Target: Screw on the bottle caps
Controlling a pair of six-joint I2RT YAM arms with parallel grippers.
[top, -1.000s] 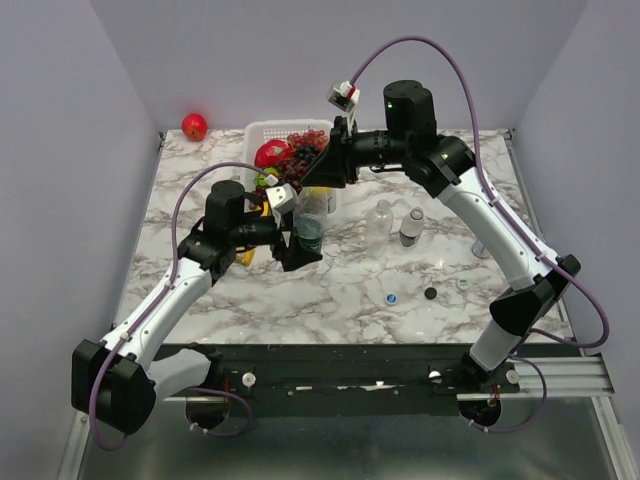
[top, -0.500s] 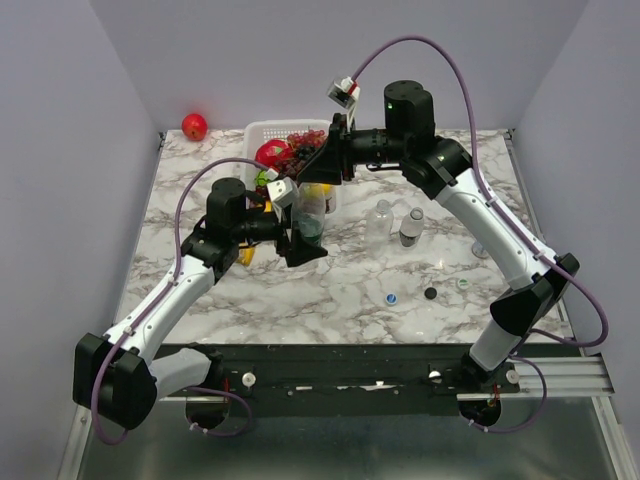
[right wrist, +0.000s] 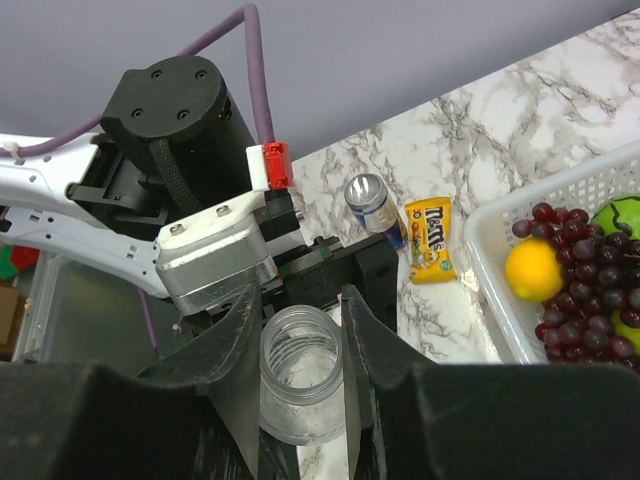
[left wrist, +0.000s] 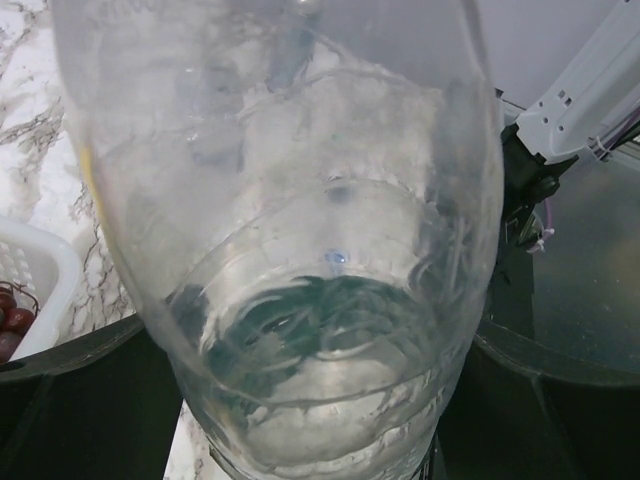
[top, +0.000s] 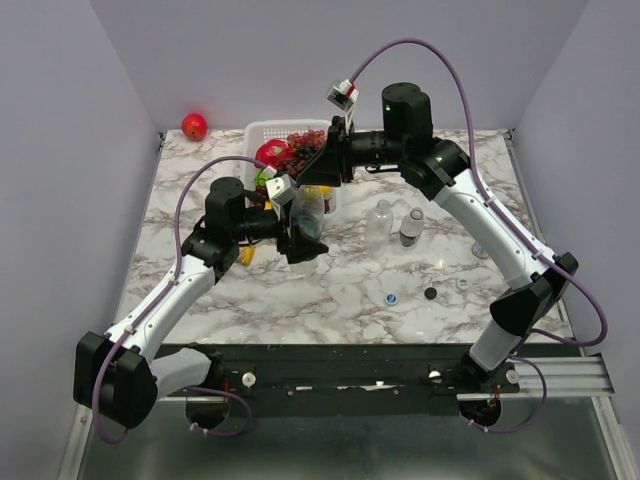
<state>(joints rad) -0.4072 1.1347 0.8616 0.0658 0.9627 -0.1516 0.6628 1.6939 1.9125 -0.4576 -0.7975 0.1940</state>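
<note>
Blue cap [top: 391, 298], black cap [top: 430, 294], white-green cap [top: 464, 284]: tiny round dots in a row on worktop [top: 340, 290]; facing too small to tell. Left end effector [top: 303, 238] is closing around tilted bottle [left wrist: 300, 250]; right end effector [right wrist: 298, 335] straddles its open mouth, cannot tell whether clenched.

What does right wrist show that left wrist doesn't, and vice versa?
Right wrist only: the bottle's open threaded mouth with no cap on it and that arm's jaws close on either side, plus a drink can, a yellow candy packet and a lemon. Left wrist only: the bottle's clear body and base close up, filling the frame. Both: the bottle, the white basket with grapes, and the marble table.
</note>
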